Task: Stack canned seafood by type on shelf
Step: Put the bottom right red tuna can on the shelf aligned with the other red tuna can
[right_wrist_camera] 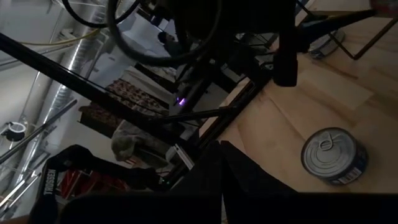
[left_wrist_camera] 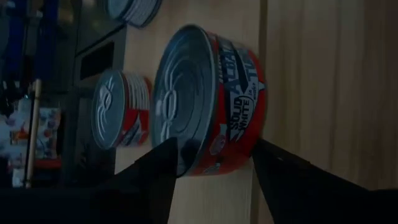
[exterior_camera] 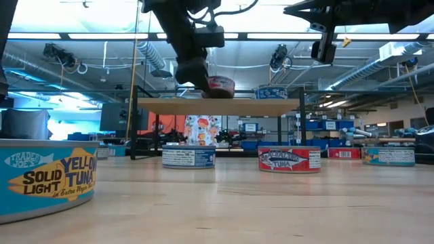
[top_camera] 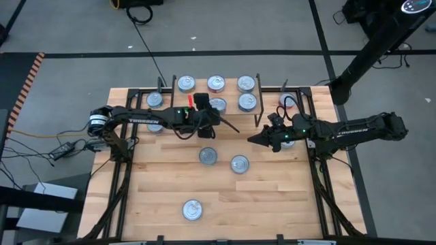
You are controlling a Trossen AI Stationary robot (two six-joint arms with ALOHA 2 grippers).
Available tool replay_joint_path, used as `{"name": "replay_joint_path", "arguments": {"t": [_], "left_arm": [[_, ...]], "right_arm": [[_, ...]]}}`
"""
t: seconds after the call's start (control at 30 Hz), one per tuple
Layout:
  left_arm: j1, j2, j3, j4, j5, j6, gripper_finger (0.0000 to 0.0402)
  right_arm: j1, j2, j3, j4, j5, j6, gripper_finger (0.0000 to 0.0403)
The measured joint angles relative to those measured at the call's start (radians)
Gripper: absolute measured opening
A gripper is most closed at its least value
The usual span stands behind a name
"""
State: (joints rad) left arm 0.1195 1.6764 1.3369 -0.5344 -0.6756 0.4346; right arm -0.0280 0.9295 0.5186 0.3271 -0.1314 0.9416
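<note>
We judge the placing step under way: left gripper (left_wrist_camera: 211,163) fingers spread around the red albacore tin (left_wrist_camera: 208,99) on the shelf (exterior_camera: 218,106); next, withdraw clear; right gripper (top_camera: 253,139) clenched, empty, mid-worktop.

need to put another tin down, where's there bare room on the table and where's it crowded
Bare tabletop lies right of the lone near tin and left of the two middle tins. Crowded: the shelf, where the left gripper works.

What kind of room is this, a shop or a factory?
Most likely a robotics lab or workshop, not a shop. Bare ducts and strip lights hang overhead, cables trail across the grey floor, and two robot arms work at a wooden table with tuna tins.
</note>
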Motion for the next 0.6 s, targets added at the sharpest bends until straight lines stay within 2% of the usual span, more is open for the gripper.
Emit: {"name": "replay_joint_path", "arguments": {"t": [0.2,0.33,0.5,0.6], "left_arm": [[0.02,0.0,0.008,-0.04,0.005,-0.023,0.0213],[0.038,0.0,0.067,-0.117,0.093,-0.124,0.0213],[0.064,-0.001,0.139,-0.147,0.148,-0.202,0.0213],[0.088,-0.002,0.16,-0.153,0.254,-0.306,0.0213]], "right_arm": [[0.0,0.0,0.0,0.0,-0.002,0.009,0.0003],[0.0,0.0,0.0,0.0,-0.011,0.023,0.0003],[0.0,0.0,0.0,0.0,-0.016,0.024,0.0003],[0.0,0.0,0.0,0.0,-0.02,0.024,0.0003]]}}
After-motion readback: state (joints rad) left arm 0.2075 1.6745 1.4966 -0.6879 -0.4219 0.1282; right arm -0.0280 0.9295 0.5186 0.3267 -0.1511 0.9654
